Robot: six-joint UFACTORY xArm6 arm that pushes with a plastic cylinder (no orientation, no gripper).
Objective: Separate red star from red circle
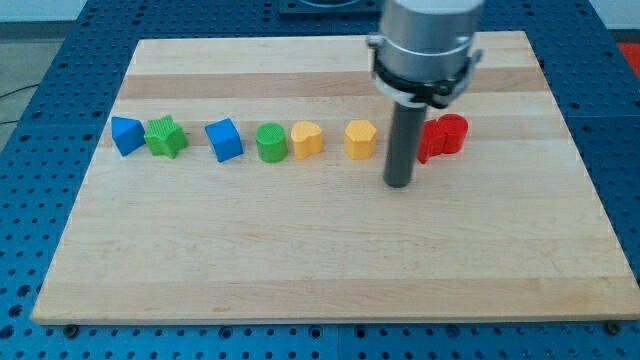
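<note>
No readable text anywhere in view.
The wooden worktop [300, 260], the coloured blocks on it, the arm's dark rod and the blue perforated surface around the board carry no legible letters, numbers, labels, brands or signs.

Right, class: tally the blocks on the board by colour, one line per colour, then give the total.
Blue: 2
Green: 2
Yellow: 2
Red: 2, the star and the circle, touching
Total: 8
My tip sits just left of the star.
</note>
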